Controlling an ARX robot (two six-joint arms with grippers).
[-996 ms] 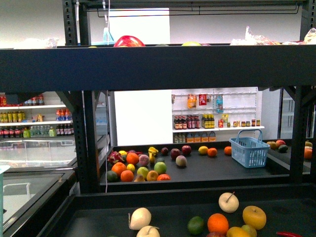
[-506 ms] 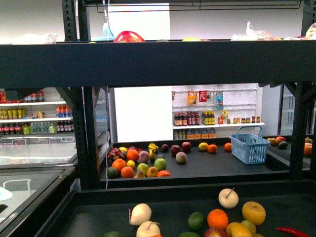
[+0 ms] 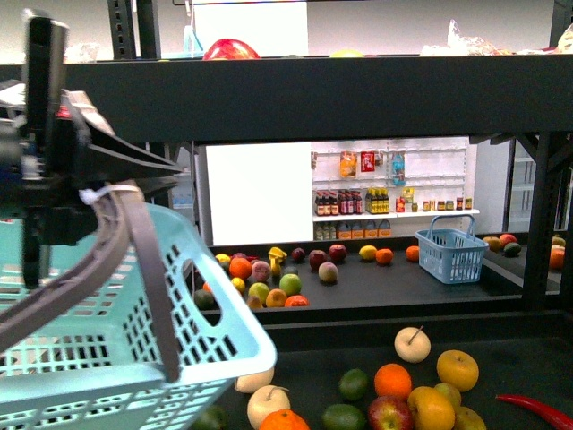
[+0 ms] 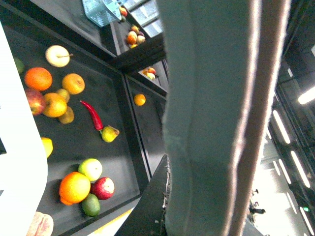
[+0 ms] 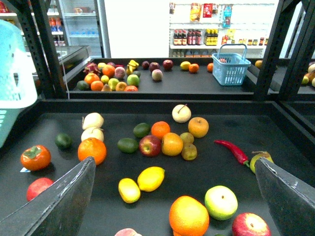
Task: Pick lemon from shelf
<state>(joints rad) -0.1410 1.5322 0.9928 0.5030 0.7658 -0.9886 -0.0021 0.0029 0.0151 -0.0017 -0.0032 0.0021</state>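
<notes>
Right wrist view: the right gripper [image 5: 174, 164] is hovering, fingers spread wide for a grasp; the lemon [image 5: 151, 178] is lying on the shelf [image 5: 275, 129] ahead, between them. The left gripper [image 3: 49, 175] is presenting a basket [image 3: 107, 345], likely for receiving; its jaw state is indiscernible.

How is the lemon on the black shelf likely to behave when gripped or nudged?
The lemon looks oval and lies on the flat shelf, so a nudge would probably roll it. Its smooth skin may slip in a pinch. It looks firm.
</notes>
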